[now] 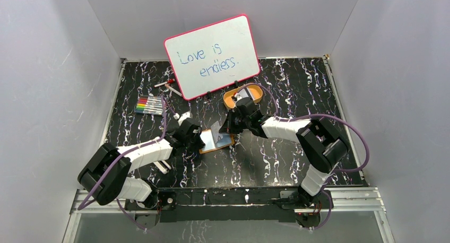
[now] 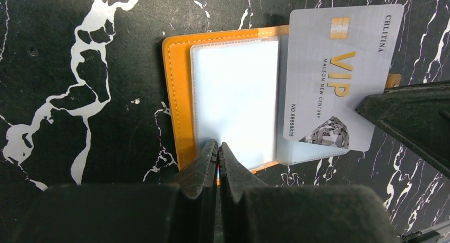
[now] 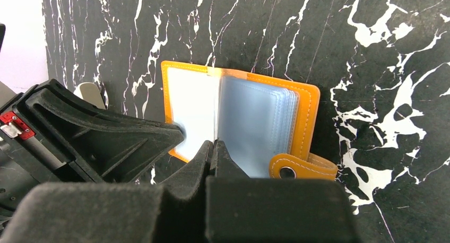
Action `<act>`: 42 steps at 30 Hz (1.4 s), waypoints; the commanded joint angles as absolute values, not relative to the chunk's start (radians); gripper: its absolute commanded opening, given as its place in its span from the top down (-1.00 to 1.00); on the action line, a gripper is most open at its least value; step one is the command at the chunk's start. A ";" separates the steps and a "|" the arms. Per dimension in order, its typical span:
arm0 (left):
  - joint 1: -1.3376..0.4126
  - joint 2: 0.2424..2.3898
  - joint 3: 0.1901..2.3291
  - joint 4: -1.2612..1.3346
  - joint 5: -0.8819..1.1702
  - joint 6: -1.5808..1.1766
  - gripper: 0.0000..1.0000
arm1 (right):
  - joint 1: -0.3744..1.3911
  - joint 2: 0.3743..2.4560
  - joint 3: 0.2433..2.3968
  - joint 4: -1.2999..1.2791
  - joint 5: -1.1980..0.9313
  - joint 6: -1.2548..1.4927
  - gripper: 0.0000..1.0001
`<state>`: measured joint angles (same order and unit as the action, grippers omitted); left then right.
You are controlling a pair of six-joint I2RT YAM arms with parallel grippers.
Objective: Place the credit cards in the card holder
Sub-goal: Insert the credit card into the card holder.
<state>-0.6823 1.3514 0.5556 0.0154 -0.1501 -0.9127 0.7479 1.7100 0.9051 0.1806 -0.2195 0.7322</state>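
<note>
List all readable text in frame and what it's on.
"Love is endless." handwritten on the whiteboard.
"VIP" in gold on the credit card.
"MALSON NEW CENTURY" on the same card.
"NO 8888835" on the same card; the digits are small, so not certain.
"CHLITINA" along the same card's edge.
The card holder shows no text; the markers are too small to read.

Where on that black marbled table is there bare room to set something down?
Widest bare patch: the black marbled tabletop between the orange oval tray and the right wall. Also bare: the front strip along the mounting rail. Crowded: the centre, where left gripper and right gripper meet at the open orange-tan leather card holder, and by the coloured markers.
</note>
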 commanded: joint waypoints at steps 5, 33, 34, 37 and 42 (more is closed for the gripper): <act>-0.680 1.345 0.561 -0.034 -0.189 -0.911 0.97 | 0.743 1.708 0.867 0.235 -0.269 0.726 1.00; -0.680 1.366 0.547 -0.011 -0.161 -0.925 0.98 | 0.744 1.776 0.803 0.393 -0.310 0.844 1.00; -0.679 1.366 0.546 -0.011 -0.160 -0.925 0.98 | 0.745 1.776 0.799 0.395 -0.308 0.846 1.00; -0.679 1.364 0.543 -0.009 -0.160 -0.927 0.98 | 0.744 1.784 0.790 0.402 -0.307 0.852 1.00; -0.678 1.365 0.544 -0.009 -0.158 -0.928 0.98 | 0.745 1.800 0.778 0.424 -0.331 0.864 1.00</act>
<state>-0.6823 1.3544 0.5556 0.0105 -0.1566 -0.9268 0.7456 1.7760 0.7959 0.3908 -0.3176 0.8616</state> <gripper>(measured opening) 0.017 0.011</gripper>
